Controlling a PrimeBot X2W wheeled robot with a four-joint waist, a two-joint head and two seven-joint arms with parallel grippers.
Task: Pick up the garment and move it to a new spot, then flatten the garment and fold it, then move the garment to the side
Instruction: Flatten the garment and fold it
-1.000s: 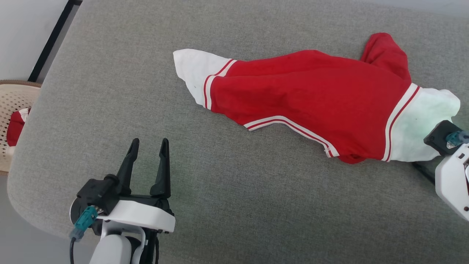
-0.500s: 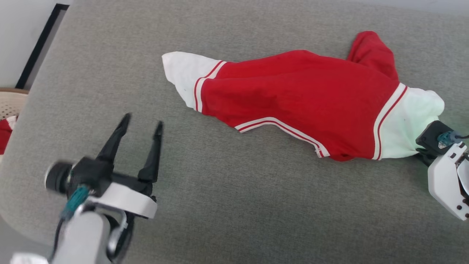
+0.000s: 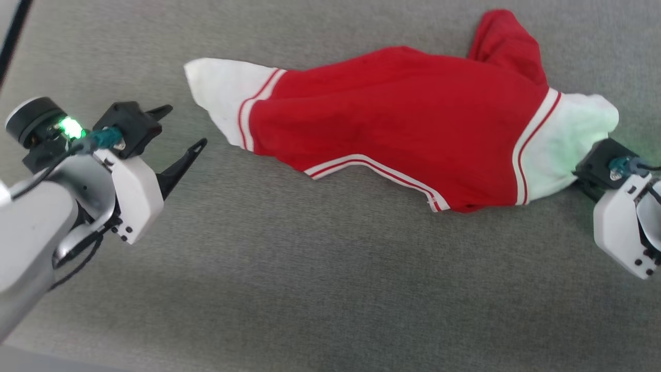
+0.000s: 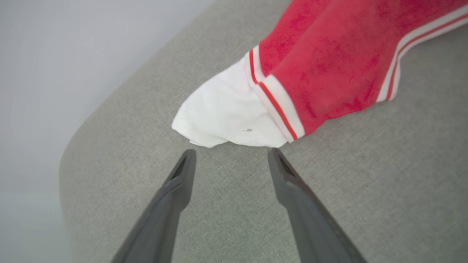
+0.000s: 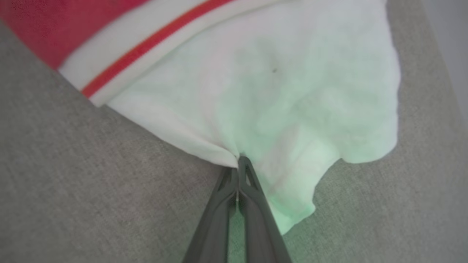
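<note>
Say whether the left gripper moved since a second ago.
Yes. The left gripper turned and came up to the white sleeve of the garment, fingers aimed at it.

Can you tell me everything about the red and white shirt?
The red soft-fabric short-sleeved shirt has white sleeves edged with red-and-white striped trim. It lies crumpled and bunched lengthwise on the grey fabric surface, one sleeve pointing to each side. The right tool is shut, pinching the edge of one white sleeve. The open left tool sits just short of the other sleeve.
</note>
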